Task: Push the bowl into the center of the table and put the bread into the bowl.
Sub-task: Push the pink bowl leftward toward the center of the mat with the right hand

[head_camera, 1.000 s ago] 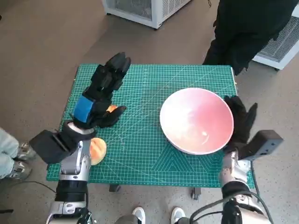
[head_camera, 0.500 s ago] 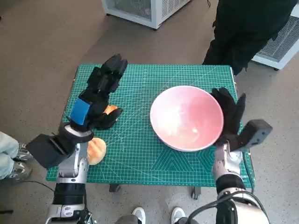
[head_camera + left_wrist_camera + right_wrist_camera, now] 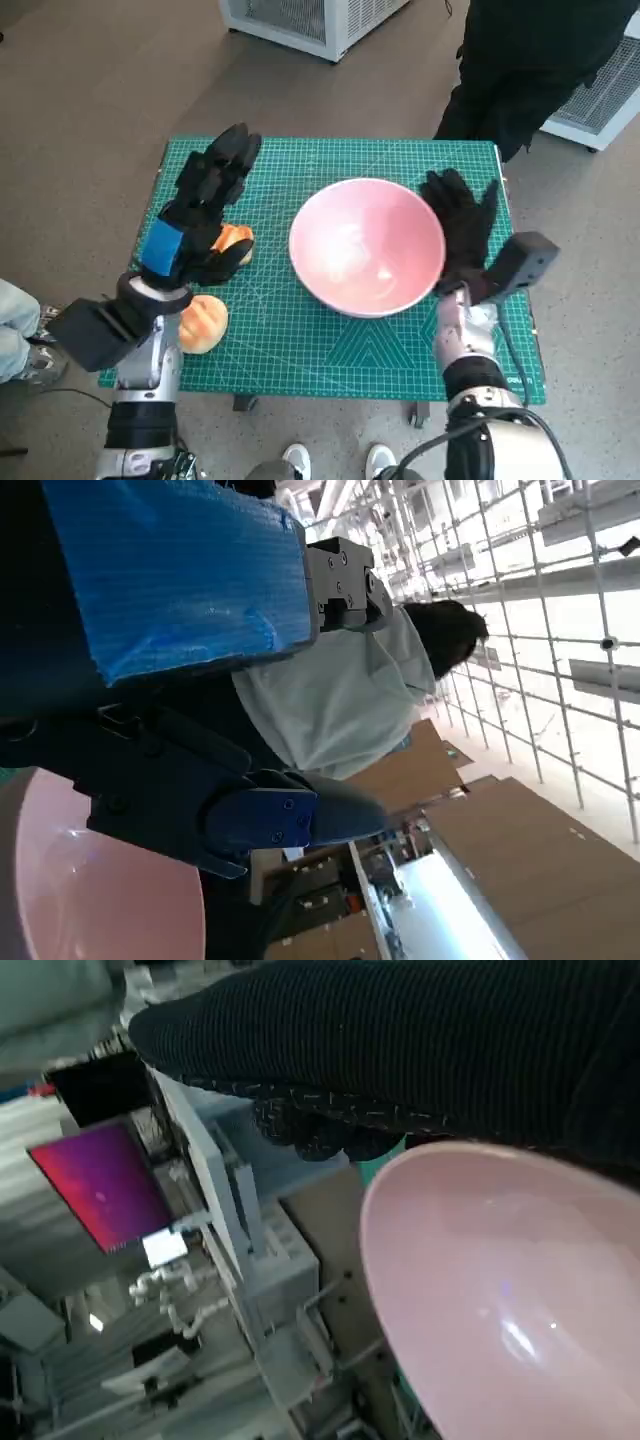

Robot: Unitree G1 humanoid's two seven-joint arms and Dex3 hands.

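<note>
A large pink bowl (image 3: 366, 245) sits near the middle of the green cutting mat (image 3: 300, 330); its rim also shows in the right wrist view (image 3: 480, 1310) and the left wrist view (image 3: 90, 880). My gloved right hand (image 3: 458, 225) lies flat against the bowl's right side, fingers spread, holding nothing. One bread roll (image 3: 234, 242) lies left of the bowl, partly under my left hand (image 3: 200, 205), which hovers above it with fingers spread. A second roll (image 3: 202, 322) rests near the mat's front left, beside my left wrist.
A person in dark clothes (image 3: 525, 60) stands just beyond the table's far right corner. White appliances (image 3: 310, 20) stand on the floor behind. Feet (image 3: 335, 462) show below the table's front edge, and another leg (image 3: 15, 320) at the left.
My right hand has pushed the bowl leftward from the table's right side to near its middle. My left hand has drifted slightly left above the roll.
</note>
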